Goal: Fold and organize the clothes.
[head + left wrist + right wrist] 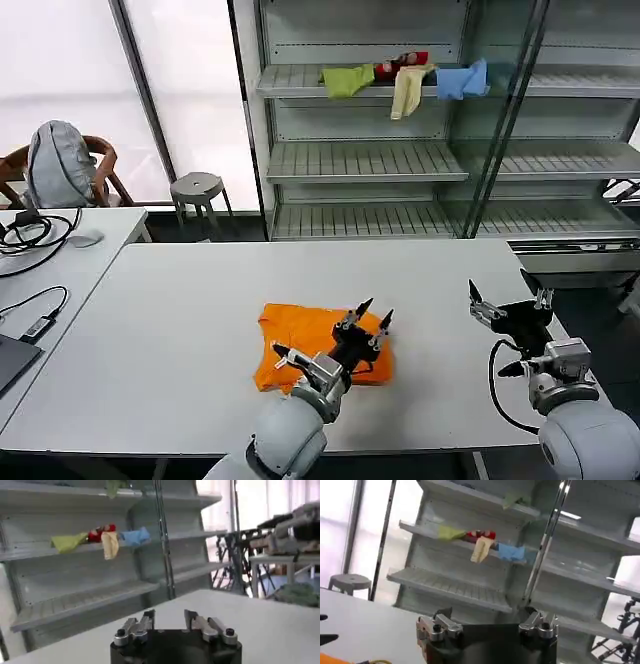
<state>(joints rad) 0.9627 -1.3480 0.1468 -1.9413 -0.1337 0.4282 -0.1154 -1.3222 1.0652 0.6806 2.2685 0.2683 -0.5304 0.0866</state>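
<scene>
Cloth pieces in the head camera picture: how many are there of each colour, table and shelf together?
Orange T-shirt, on the table: 1
Green cloth, on the shelf: 1
Red cloth: 1
Cream cloth: 1
Blue cloth: 1
Total: 5

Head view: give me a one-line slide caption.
Folded orange T-shirt on the grey table, left hand open above it, right hand open alongside.
</scene>
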